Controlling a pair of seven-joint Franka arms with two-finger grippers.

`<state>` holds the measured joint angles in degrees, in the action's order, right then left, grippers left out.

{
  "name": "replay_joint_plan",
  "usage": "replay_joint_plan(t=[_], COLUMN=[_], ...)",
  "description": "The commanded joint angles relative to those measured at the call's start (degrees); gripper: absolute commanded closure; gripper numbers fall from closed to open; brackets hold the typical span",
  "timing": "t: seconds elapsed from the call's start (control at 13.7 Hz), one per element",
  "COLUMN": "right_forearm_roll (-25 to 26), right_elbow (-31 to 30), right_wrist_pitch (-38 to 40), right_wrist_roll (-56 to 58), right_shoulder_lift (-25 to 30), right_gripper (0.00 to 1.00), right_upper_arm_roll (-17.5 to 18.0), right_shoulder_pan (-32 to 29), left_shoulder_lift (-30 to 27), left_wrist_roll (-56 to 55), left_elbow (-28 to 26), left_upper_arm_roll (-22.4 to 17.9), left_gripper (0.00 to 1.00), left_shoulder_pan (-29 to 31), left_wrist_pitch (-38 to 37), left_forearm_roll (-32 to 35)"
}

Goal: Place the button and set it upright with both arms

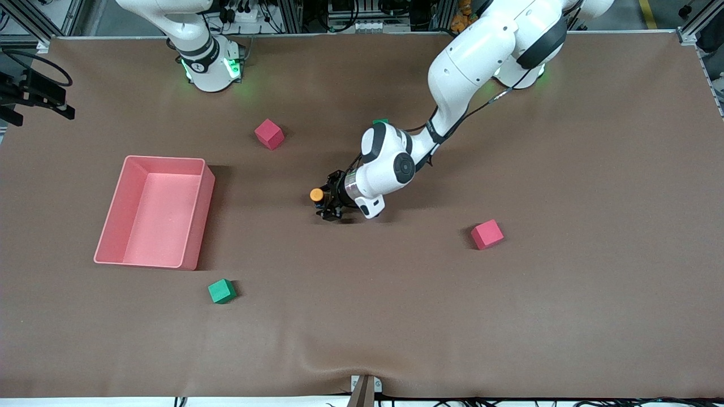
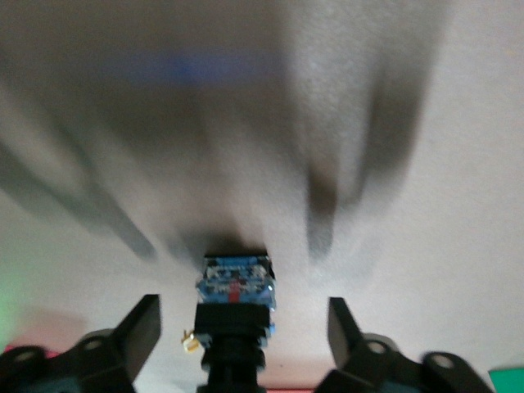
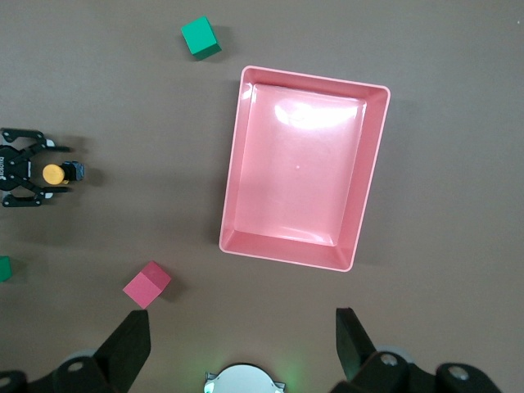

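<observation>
The release step looks to be in hand: the left gripper (image 1: pixel 327 204) stands low with jaws wide, the button (image 1: pixel 317 195) between them untouched, while the right gripper (image 3: pixel 241 344) waits spread high over the tray (image 3: pixel 236 173); next, lift clear without tipping the button

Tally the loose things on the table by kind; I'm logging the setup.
Red cubes: 2
Green cubes: 2, the second mostly hidden by the left arm
Bin: 1
Button: 1
Total: 6
</observation>
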<state>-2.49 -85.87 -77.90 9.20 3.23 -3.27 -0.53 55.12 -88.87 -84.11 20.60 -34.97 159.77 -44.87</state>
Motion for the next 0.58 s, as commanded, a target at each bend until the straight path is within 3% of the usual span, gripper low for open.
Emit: replay_joint_plan(t=[0.0,0.29,0.51], right_forearm_roll=[-0.4,-0.3,-0.4], right_elbow=[0.5,0.5,0.5], right_wrist_pitch=[0.9,0.4,0.2], right_wrist_roll=[-0.3,0.1,0.1], right_shoulder_lift=[0.3,0.1,0.1], right_gripper=[0.00,0.00,0.00], right_upper_arm_roll=[0.6,0.6,0.6], right_shoulder_pan=[-1.2,-1.2,-1.2], left_shoulder_lift=[-6.8,-17.7,-22.9], left_wrist_roll=[-1.2,-1.7,-1.7], left_elbow=[-5.6,-8.3,-7.5], left_upper_arm_roll=[-2.3,-13.7,-20.3], left_gripper=[0.00,0.00,0.00], left_shoulder_pan=[0.6,0.7,1.8], left_wrist_pitch=[-1.5,-16.1,-24.3], left_forearm_roll=[-0.5,0.2,8.3])
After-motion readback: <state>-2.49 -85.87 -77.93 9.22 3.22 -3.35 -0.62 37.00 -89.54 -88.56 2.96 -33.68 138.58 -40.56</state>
